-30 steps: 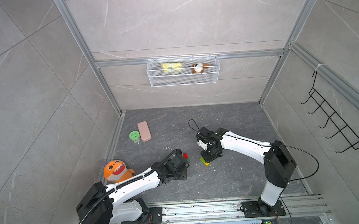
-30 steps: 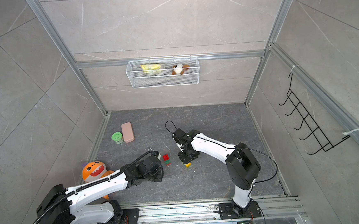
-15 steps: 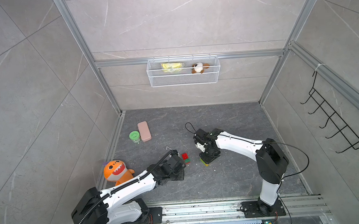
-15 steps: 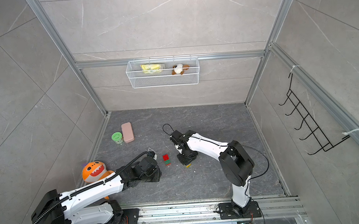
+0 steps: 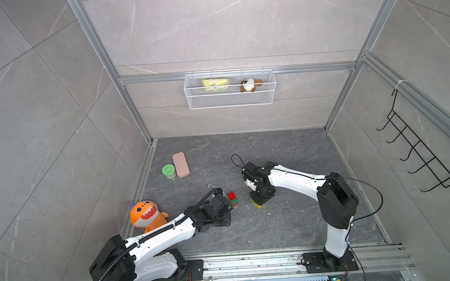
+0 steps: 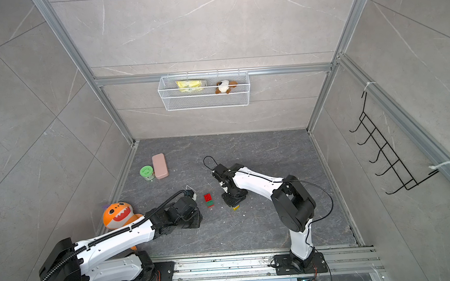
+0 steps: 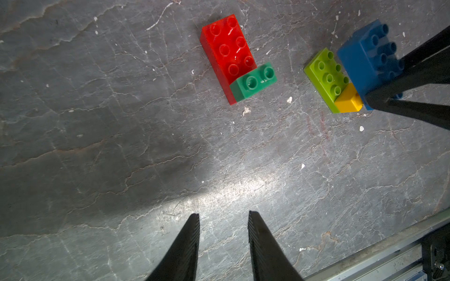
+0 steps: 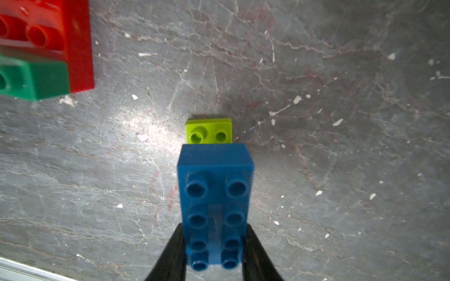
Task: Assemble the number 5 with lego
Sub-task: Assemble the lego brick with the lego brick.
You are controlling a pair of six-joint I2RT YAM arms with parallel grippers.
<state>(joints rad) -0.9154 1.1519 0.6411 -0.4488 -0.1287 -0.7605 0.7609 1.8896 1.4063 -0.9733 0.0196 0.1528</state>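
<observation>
Gripped the long blue studded plastic brick across its narrow sides with the right gripper — clenched near one end, the other end jutting free. Held it directly over the short yellow plastic brick, itself sitting on one end of the long lime-green studded brick. Could not tell from any view whether pressed home on the yellow studs or just clear of them.

Taking twelve o'clock in a top view as the back wall, found this stack at about three o'clock from the long red studded brick, near but apart on the dark grey stone-look floor. Found the short dark-green brick already seated on the red one's end. Saw the left gripper released and empty, low over bare floor at about seven o'clock from the red pair.

Judged the step in hand to be seating blue on yellow. Needed to square the blue's long edges with the lime-green below, match studs over the yellow, then push straight down without tilt, given the off-centre grasp. Best pressed above the yellow, not the overhang — otherwise risked tipping the loose lime-green base. Might have steadied that base with the idle left claw.
</observation>
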